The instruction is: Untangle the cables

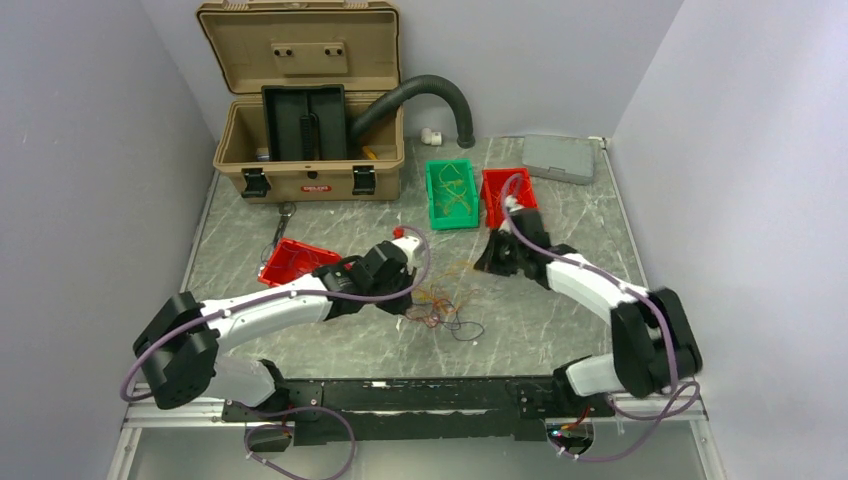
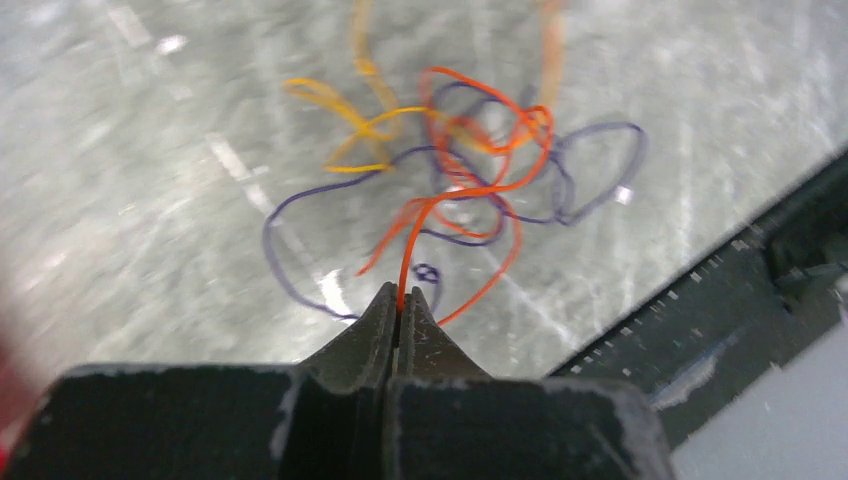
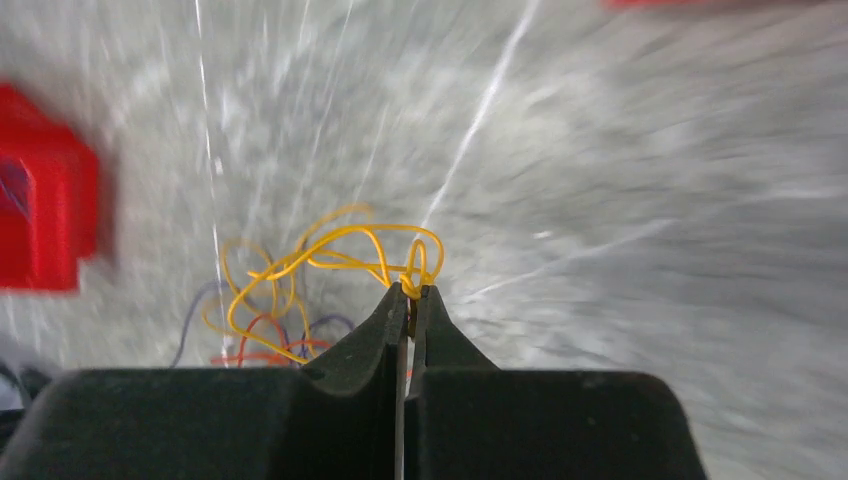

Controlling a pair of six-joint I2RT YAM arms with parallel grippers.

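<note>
Centrally, the loose tangle of hair-thin orange, yellow, red and dark cables [image 1: 447, 305] is seen lying on the grey marbled tabletop [image 1: 560, 320], between the two arms. An orange strand [image 2: 403, 255] is pinched between the closed black fingers of the left gripper [image 2: 402, 300]. A yellow strand [image 3: 385, 227] is clamped by the right gripper [image 3: 411, 293], its jaws drawn together.

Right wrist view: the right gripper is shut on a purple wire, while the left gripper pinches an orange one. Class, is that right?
Not quite. The right gripper is shut on a yellow wire, not a purple one, as the right wrist view shows. The left gripper does pinch an orange wire.
</note>
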